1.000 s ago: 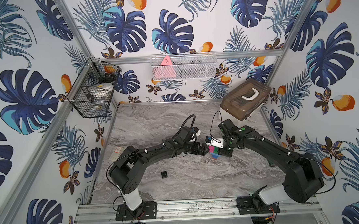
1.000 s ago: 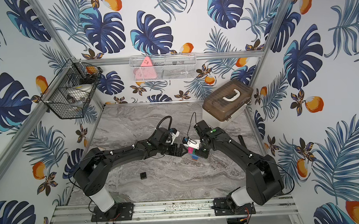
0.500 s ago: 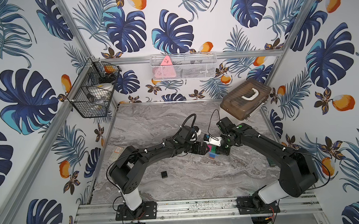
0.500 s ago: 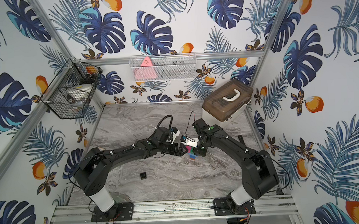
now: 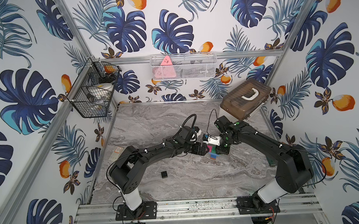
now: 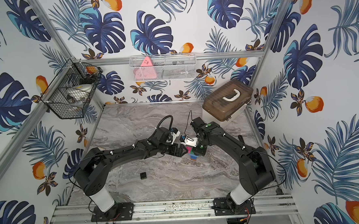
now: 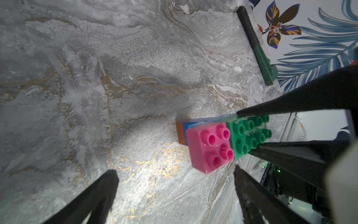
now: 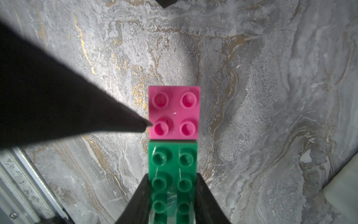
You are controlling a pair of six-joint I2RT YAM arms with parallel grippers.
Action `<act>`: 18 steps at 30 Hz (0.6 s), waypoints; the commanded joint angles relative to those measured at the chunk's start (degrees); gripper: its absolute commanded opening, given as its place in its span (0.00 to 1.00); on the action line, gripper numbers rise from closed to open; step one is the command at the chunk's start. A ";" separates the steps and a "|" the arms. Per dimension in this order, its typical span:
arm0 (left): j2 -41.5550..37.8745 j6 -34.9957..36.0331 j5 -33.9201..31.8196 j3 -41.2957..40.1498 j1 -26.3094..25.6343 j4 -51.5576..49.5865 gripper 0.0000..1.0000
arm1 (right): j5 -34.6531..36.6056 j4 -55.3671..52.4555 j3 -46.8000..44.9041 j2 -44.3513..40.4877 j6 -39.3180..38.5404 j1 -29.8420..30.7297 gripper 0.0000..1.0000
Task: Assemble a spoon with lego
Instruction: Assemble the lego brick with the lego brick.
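Mid-counter (image 5: 175, 121), the spoon (image 5: 212, 151), pink and green over blue and orange, is clamped at its green end by the right gripper (image 8: 172, 175). The left gripper (image 7: 174, 169) gapes beside it. A black brick (image 5: 164, 174) lies front-left.

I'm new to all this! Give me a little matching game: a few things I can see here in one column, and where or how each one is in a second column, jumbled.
Things:
1. pink brick
2. green brick
3. black brick
4. brown-lidded box

Places or states:
A. lies alone on the table, nothing touching it
B. held by the right arm between its jaws
C. stands in the far right corner
D. four studs, butted against the green one

Pairs: 1-D, 2-B, 3-A, 4-C.
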 commanded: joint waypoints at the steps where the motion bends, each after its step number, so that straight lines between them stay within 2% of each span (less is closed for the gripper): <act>1: -0.45 -3.09 3.16 -1.86 -0.16 7.14 0.99 | -0.49 -0.92 -0.37 -0.40 0.80 0.16 0.19; 3: -0.62 -3.70 3.20 -2.65 -0.09 8.18 0.98 | -0.02 -0.46 -1.45 -1.25 0.71 0.15 0.21; 4: -0.64 -3.55 3.09 -2.58 -0.12 7.94 0.98 | 0.39 0.13 -2.07 -1.78 0.76 0.13 0.26; 10: -0.82 -2.41 2.59 -1.66 -0.12 5.90 0.98 | 0.24 0.79 -2.88 -3.27 1.15 0.13 0.32; 18: -1.24 -1.50 1.97 -1.38 -0.11 4.06 0.98 | 0.83 1.64 -3.29 -4.00 1.41 0.15 0.46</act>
